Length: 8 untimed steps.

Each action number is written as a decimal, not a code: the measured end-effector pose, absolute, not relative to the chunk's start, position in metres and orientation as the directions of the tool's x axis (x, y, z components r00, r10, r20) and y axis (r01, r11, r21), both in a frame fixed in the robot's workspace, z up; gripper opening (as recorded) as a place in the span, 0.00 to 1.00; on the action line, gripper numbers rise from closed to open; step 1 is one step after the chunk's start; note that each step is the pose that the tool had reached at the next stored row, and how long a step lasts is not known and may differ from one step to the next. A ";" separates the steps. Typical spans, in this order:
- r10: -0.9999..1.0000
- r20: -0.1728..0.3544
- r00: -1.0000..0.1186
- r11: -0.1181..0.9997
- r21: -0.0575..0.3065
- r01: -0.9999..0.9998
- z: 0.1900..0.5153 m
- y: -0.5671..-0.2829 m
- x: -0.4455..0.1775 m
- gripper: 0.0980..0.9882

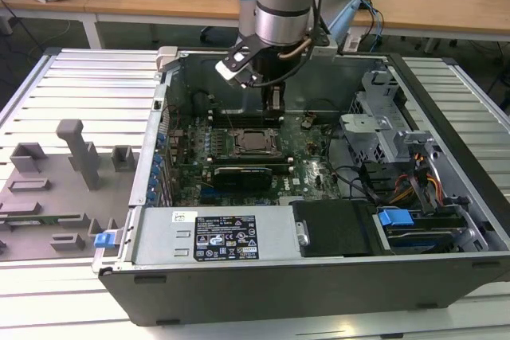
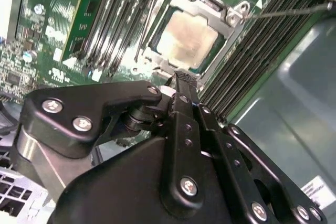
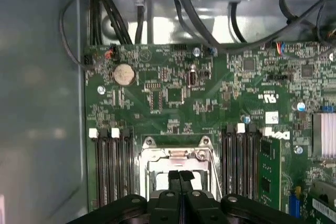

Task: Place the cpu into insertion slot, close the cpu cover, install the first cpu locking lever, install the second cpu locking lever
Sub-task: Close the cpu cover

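The cpu (image 2: 186,38), a silvery-tan square chip, lies in the insertion slot (image 1: 256,142) of the green motherboard. The cpu cover (image 2: 232,13), a silvery frame, lies flat around the chip; its edge also shows in the first wrist view (image 3: 177,155). A thin locking lever (image 2: 294,10) sticks out from one socket corner, lifted off the board. My gripper (image 1: 273,106) hangs just above the board at the socket's far edge, shut with nothing between its black fingers (image 3: 173,178). In the second wrist view the gripper (image 2: 184,80) tip sits right beside the cover's edge.
Rows of memory slots (image 2: 118,19) flank the socket on both sides. A green circuit card (image 1: 243,174) lies in front of it. The grey power supply (image 1: 215,236), drive cage (image 1: 382,129) and cables (image 1: 358,181) crowd the case. Grey fixture blocks (image 1: 76,157) stand at the exterior view's left.
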<state>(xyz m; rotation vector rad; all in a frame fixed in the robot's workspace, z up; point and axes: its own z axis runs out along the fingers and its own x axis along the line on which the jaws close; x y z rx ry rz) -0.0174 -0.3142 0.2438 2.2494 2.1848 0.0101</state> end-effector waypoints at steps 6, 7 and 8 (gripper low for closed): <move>1.000 0.001 0.028 -0.028 0.013 1.000 0.236 -0.319 -0.034 0.01; 1.000 0.001 0.028 -0.028 0.013 1.000 0.234 -0.320 -0.036 0.01; 1.000 0.001 0.028 -0.028 0.013 1.000 0.233 -0.321 -0.038 0.01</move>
